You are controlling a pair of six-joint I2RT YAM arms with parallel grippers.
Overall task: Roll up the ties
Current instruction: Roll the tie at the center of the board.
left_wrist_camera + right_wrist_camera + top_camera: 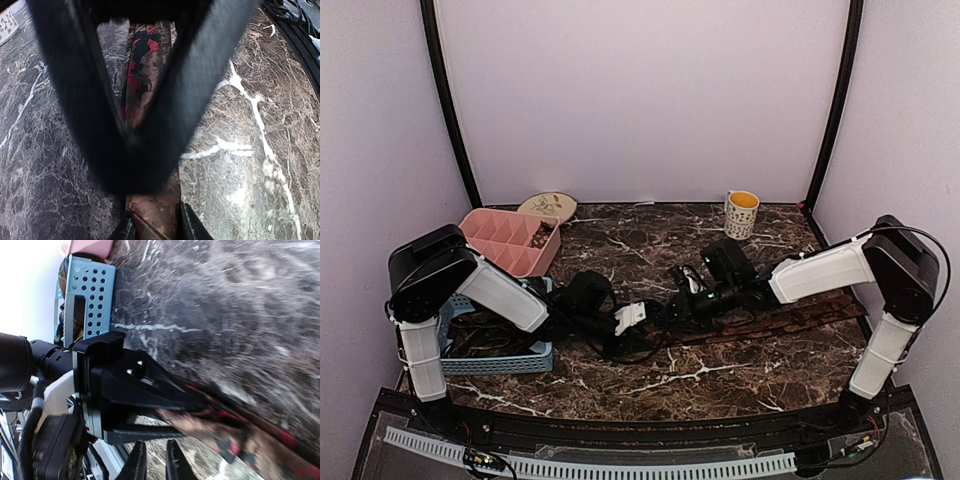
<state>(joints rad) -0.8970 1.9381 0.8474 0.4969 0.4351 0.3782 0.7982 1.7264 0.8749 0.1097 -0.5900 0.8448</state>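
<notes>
I judged the tie limp, slippery, best pinched across its end; left gripper clamped it, right gripper I couldn't tell.

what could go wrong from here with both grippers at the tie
The left gripper pinches the tie only at its fingertips, so the fabric may slip out once rolling starts. The right gripper sits close by, so the two could bump. The rest of the tie trails long and may drag crooked.
</notes>
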